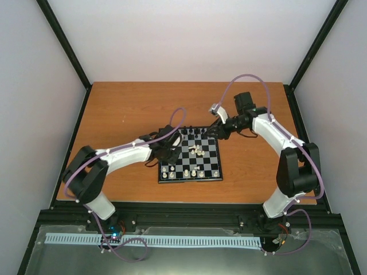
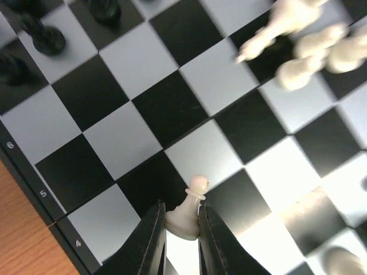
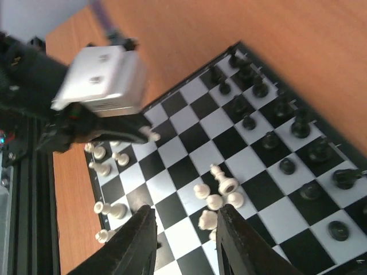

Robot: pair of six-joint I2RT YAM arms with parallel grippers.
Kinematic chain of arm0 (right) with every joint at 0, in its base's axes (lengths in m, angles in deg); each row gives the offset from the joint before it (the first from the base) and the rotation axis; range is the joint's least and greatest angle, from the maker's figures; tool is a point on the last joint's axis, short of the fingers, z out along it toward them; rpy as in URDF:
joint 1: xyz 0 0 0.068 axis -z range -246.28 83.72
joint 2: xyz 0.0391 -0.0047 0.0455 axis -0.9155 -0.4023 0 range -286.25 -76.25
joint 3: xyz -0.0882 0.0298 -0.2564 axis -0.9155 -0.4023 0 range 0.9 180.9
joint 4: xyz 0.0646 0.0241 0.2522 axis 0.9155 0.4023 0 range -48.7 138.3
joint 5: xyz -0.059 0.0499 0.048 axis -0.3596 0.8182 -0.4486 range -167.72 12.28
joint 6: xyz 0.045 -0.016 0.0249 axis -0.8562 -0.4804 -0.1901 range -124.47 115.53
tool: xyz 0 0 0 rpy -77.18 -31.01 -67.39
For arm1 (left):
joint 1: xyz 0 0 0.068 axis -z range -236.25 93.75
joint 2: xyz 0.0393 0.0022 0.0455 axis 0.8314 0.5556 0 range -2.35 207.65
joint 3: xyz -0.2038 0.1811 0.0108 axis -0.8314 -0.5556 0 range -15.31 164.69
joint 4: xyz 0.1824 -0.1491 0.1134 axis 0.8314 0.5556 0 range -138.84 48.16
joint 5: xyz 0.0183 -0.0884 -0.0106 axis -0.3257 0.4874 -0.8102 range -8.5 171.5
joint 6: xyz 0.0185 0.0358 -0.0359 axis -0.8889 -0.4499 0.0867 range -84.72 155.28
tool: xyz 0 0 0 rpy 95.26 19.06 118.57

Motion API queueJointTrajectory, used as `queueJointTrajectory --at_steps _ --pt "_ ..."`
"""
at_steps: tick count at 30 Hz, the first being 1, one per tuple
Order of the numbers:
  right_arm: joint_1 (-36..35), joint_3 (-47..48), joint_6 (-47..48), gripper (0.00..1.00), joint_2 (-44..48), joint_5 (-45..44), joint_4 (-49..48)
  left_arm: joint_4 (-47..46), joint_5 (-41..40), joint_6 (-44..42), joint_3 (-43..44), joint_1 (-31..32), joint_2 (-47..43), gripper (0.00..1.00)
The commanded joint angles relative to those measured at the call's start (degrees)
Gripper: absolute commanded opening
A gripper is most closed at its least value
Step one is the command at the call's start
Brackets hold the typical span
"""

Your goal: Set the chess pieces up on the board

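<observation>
The left pincer (image 2: 182, 229) is pinching a white pawn (image 2: 189, 209) by its bottom part, with one finger on each side touching it. The pawn is over a square near the left edge of the board (image 2: 166, 109), by the side with the little numbers. I cannot tell if the pawn stands on the board or is just above it. The right pincer (image 3: 186, 240) has its fingers apart and holds nothing. It hangs high up, beyond and to the right of a heap of white pieces (image 3: 221, 192) in the middle of the board. The black pieces (image 3: 300, 127) stand along the far side. A row of white pieces (image 1: 192, 172) stands along the near edge. The board lies on the brown worktop (image 1: 126, 109).
</observation>
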Motion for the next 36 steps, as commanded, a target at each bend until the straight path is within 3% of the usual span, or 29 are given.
queueJointTrajectory --at_steps 1,10,22,36 --pt "2.19 4.68 -2.93 0.32 -3.91 9.34 4.93 -10.44 4.22 -2.56 -3.59 0.74 -8.95 0.09" --pt "0.73 12.44 1.41 0.38 -15.09 24.39 20.14 -15.99 12.31 -5.01 -6.42 1.25 -15.47 0.1" --pt "-6.15 12.45 -2.21 0.4 -17.97 23.08 18.03 -16.75 14.92 -5.57 -6.87 1.73 -16.73 0.1" --pt "-7.39 13.11 -3.24 0.25 -19.97 25.01 17.69 -17.26 16.25 -5.56 -6.92 1.82 -16.71 0.11"
